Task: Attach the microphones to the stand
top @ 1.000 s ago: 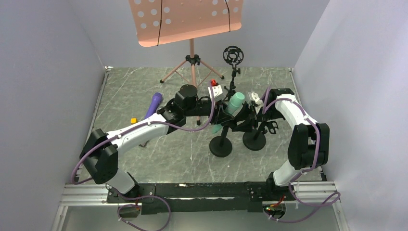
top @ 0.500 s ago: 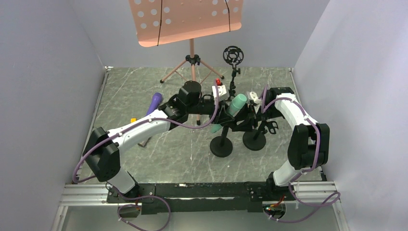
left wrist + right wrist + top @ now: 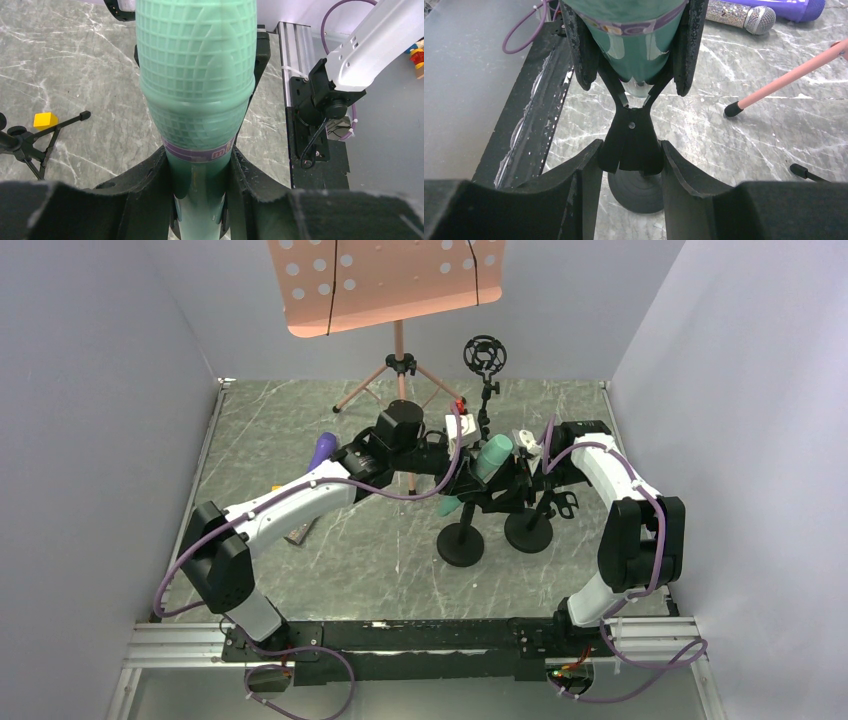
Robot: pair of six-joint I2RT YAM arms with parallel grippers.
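Lavender walls close in a grey marbled surface [image 3: 380, 550], and near its middle a black round-based microphone stand [image 3: 636, 192] carries a forked clip [image 3: 631, 135] at its top. The mint green microphone [image 3: 195, 75] sits tilted in that clip, its gridded head raised and its slim body running down between the two prongs. The left tool [image 3: 200, 167] is clamped on the microphone's body just below a purple band, one finger pressed against each side. The right tool [image 3: 631, 150] is closed around the neck of the clip, directly under the microphone, with its fingers touching the black plastic on both sides. Left of the stand in the overhead view, well apart from it, the purple microphone [image 3: 784, 7] and the glittery silver microphone [image 3: 736, 15] lie side by side on the surface, the silver one nearer the stand. A small yellow block [image 3: 45, 120] also rests on that side. Behind the stand rise a pink music stand [image 3: 385, 280] on tripod legs and a black ring-shaped shock mount [image 3: 485, 353] on its own thin pole.
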